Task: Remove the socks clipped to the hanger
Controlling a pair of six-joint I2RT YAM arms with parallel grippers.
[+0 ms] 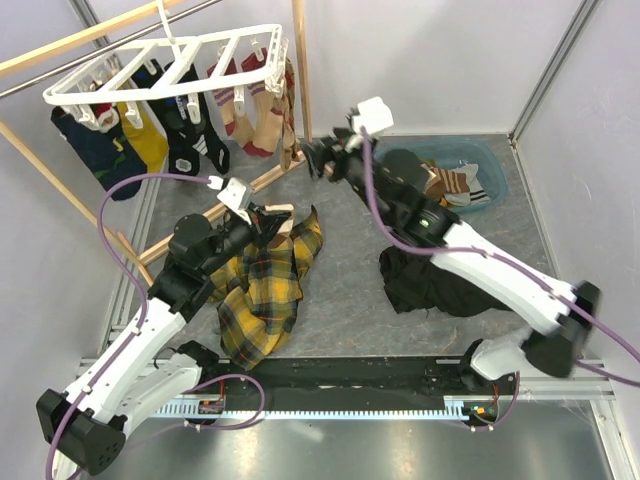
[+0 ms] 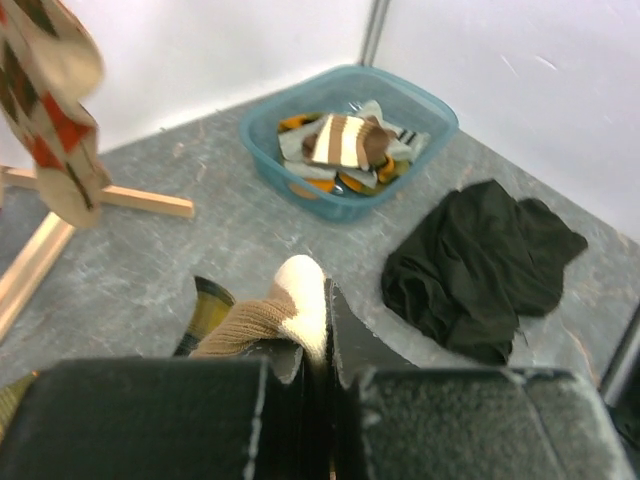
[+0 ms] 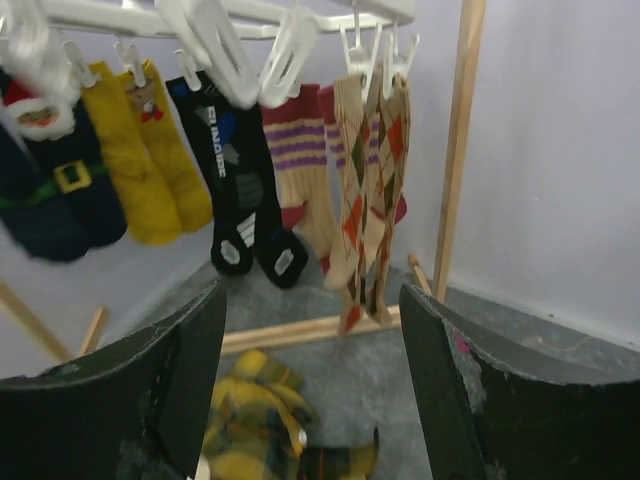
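Note:
The white grid hanger [image 1: 170, 65] hangs at the back left with several socks clipped under it: navy [image 1: 95, 150], mustard [image 1: 145, 135], black [image 1: 190, 140], red striped [image 1: 245, 115] and brown argyle [image 1: 275, 110]. My left gripper [image 1: 270, 222] is shut on a tan sock with a cream toe [image 2: 300, 300], high over the plaid cloth. My right gripper [image 1: 318, 158] is open and empty, just right of the hanger. In the right wrist view it [image 3: 312, 330] faces the argyle socks [image 3: 370, 190] and hanger clips [image 3: 290, 50].
A blue bin [image 1: 490, 160] at the back right holds several socks. A black garment [image 1: 430, 280] lies under the right arm. A yellow plaid cloth [image 1: 265, 285] lies mid-table. The wooden rack's post [image 1: 300, 70] and floor bar [image 1: 250, 190] stand by the hanger.

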